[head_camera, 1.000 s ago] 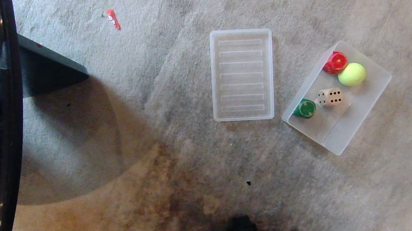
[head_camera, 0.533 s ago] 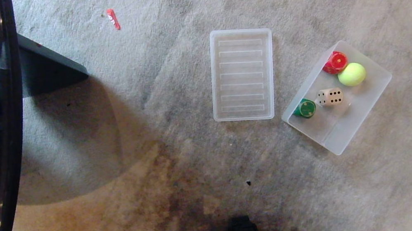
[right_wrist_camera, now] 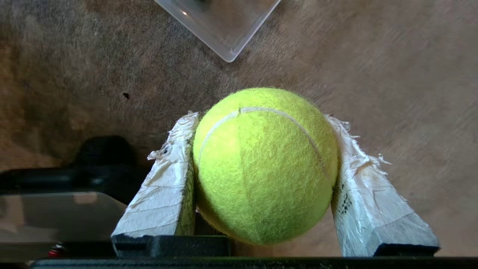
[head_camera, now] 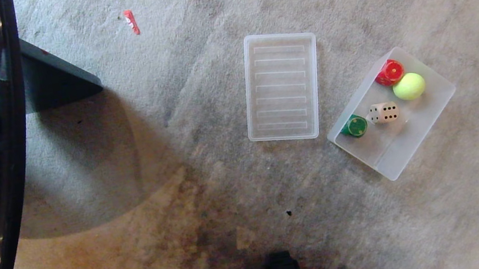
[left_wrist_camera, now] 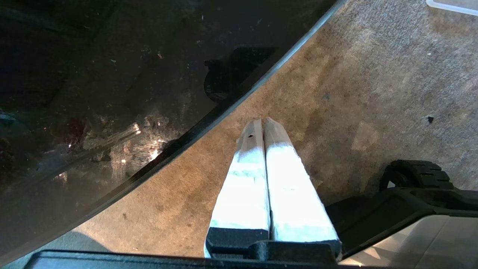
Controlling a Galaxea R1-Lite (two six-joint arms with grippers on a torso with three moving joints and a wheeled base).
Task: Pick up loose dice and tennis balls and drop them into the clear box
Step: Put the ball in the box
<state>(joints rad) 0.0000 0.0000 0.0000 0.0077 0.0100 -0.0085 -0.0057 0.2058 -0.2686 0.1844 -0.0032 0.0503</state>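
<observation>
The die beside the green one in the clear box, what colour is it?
The die is beige with dark pips; six show on one face. The head view shows it best.

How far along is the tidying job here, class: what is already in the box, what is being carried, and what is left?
Done: the clear box already holds a beige die, one tennis ball, a red die and a green die. In hand: the right gripper grips a second tennis ball above the carpet. Left: dropping it in. No yellow die is in view. The left gripper is shut and empty.
</observation>
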